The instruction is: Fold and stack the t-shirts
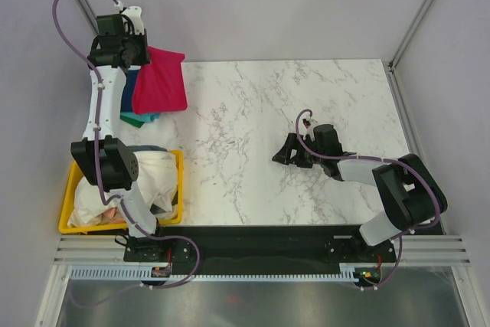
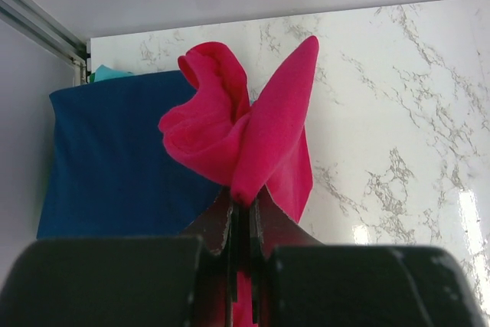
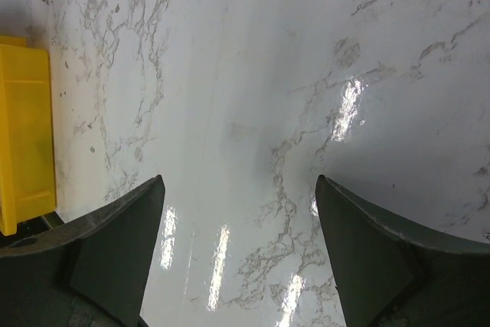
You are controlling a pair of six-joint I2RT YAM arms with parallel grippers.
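My left pincer clenches a soft bright red cloth t-shirt; my right pincer stands released above the white marble tabletop.

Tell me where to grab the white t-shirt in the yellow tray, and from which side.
Pinch the white t-shirt at its crumple beside the right wall of the yellow tray, from straight above: the walls likely block a sideways approach, and the left arm covers its middle part.

It looks like a robot lab: robot arms fixed at a marble counter, plain grey walls, metal rails.
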